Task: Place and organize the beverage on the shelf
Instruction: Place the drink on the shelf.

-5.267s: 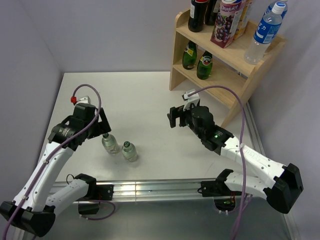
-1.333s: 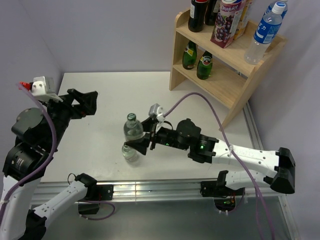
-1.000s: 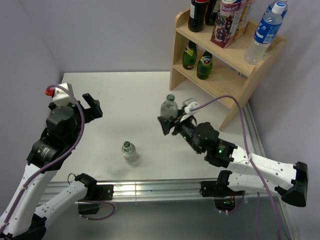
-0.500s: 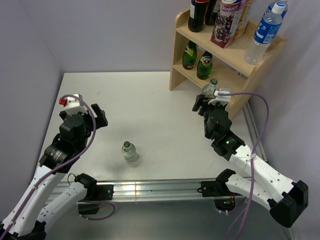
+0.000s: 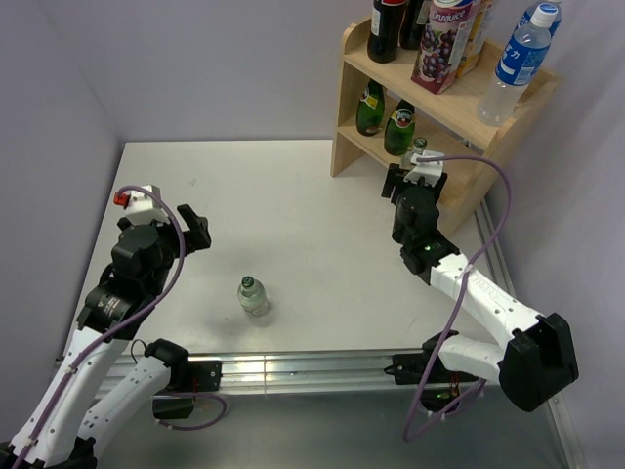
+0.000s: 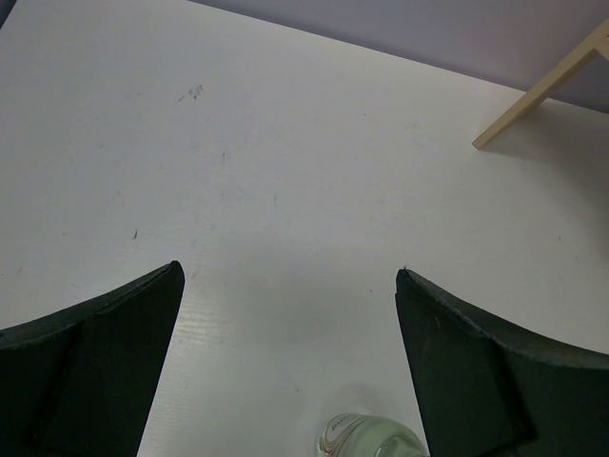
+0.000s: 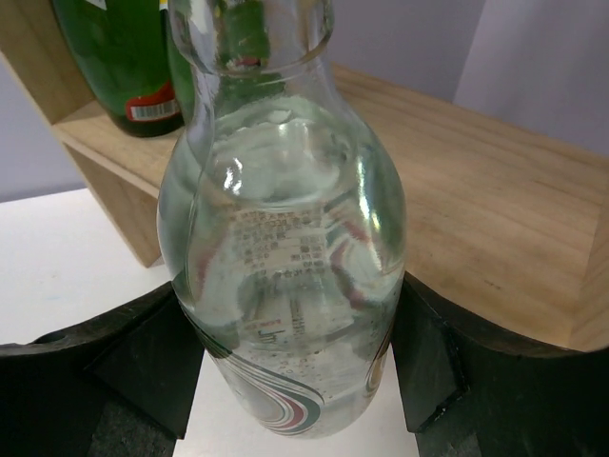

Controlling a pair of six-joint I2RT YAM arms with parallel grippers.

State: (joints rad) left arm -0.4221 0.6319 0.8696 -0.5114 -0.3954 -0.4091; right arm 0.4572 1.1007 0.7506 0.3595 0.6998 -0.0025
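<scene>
Two clear bottles were yet to be shelved.

Item 1: clear glass bottle [image 7: 285,248], upright, clenched at its belly by the right tool [image 7: 285,381], one finger on either side. It was held at the front of the lower tier [image 7: 495,190] of the shelf [image 5: 344,127], just beside the green bottles [image 5: 398,125]. Whether its base had cleared the board's edge could not be told.

Item 2: second clear bottle [image 5: 253,295], upright on the tabletop [image 5: 293,195], well apart from the shelf. The left tool [image 6: 288,276] hung off to the left of it, jaws spread, grasping nothing.

Hazards judged likely:
- Base catching the lip of the lower tier on entry, so the bottle tipped within the grip.
- Shoulder knocking the nearer green bottle, because the gap beside it looked narrow.
- Neck striking the underside of the upper tier if carried in too high.
- Smooth, rounded glass sliding between the fingers, as the hold sat low on the curve.
- Release before the base sat flat, leaving the bottle to topple and roll off onto the tabletop.
</scene>
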